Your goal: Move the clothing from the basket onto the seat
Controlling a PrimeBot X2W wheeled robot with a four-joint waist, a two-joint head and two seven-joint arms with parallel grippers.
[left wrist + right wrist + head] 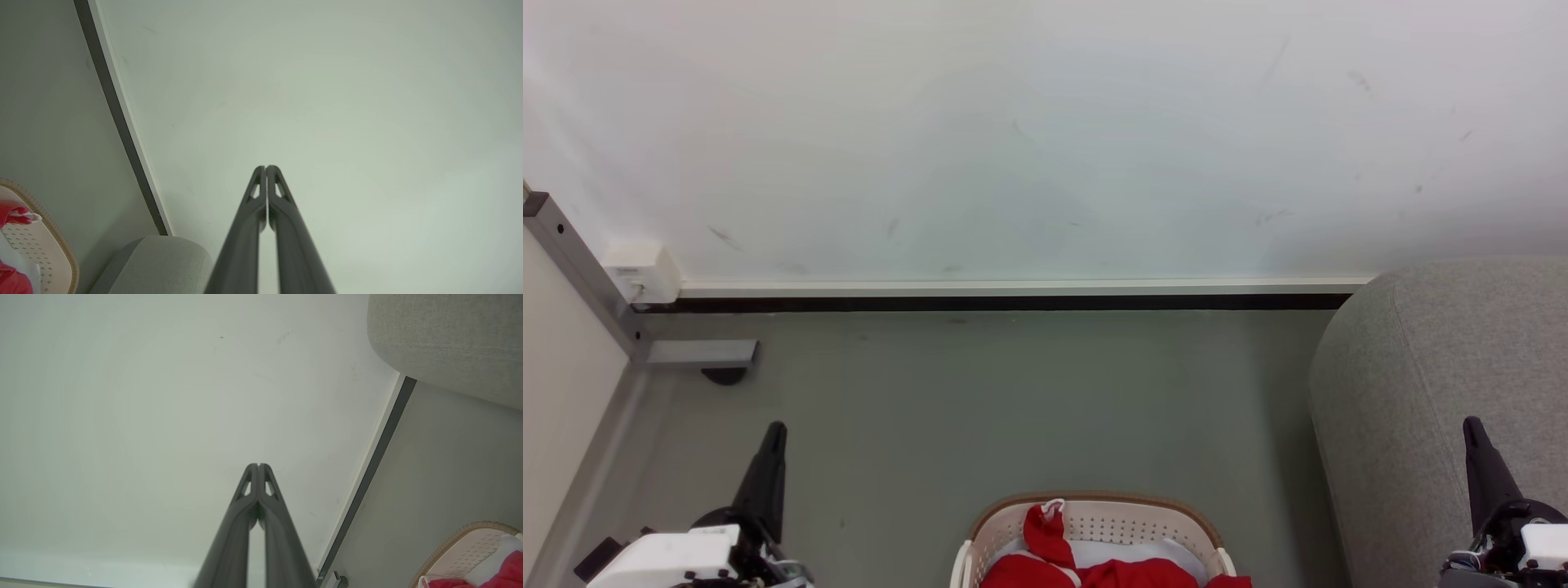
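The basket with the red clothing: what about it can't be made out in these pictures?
- basket: its near side is cut off by the head view's bottom edge.
- red clothing: mostly cut off there too, so the garment type is unclear.
- pale cloth: partly covered by the red clothing.

We find no lettering, number, brand or sign that we can read. The small white plastic box (644, 273) at the foot of the pale wall (1045, 139) carries a dark mark, too small for us to make out.
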